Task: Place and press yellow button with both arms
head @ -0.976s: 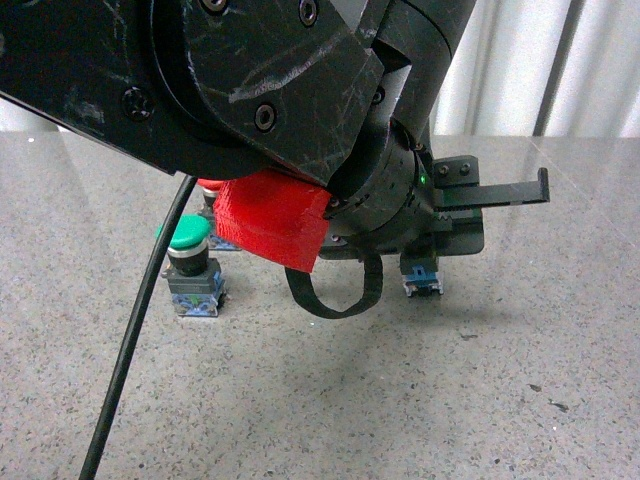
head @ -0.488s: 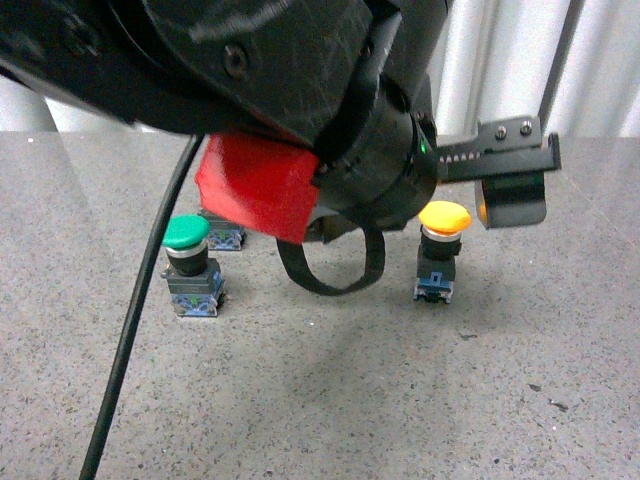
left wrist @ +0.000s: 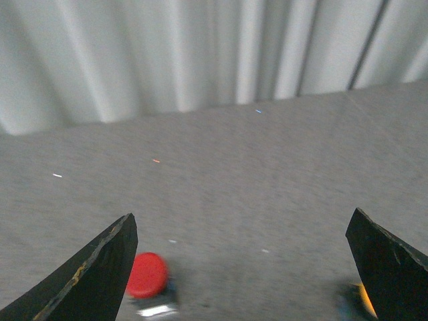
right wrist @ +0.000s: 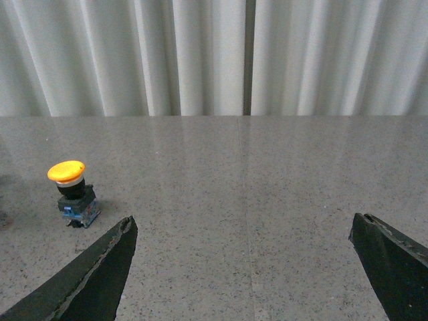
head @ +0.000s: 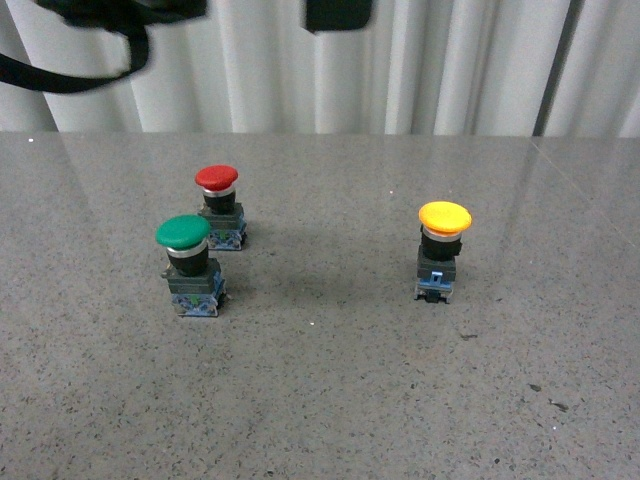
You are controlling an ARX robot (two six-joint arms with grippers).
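The yellow button (head: pixel 444 250) stands upright on the grey table, right of centre, with nothing touching it. It also shows in the right wrist view (right wrist: pixel 70 190), off to the side of my open, empty right gripper (right wrist: pixel 244 217). In the blurred left wrist view my left gripper (left wrist: pixel 242 214) is open and empty, high above the table. A sliver of the yellow button (left wrist: pixel 364 299) shows beside one finger (left wrist: pixel 391 267). In the front view only black arm parts (head: pixel 338 12) show at the top edge.
A green-capped button (head: pixel 186 262) and a red-capped button (head: pixel 219 205) stand together at the left of the grey speckled table (head: pixel 320 400). The red one also shows in the left wrist view (left wrist: pixel 147 274). A white curtain (head: pixel 450 60) hangs behind the table.
The arm that filled the front view has risen almost out of view. The yellow button, half hidden under it before, now stands fully uncovered in the same spot.
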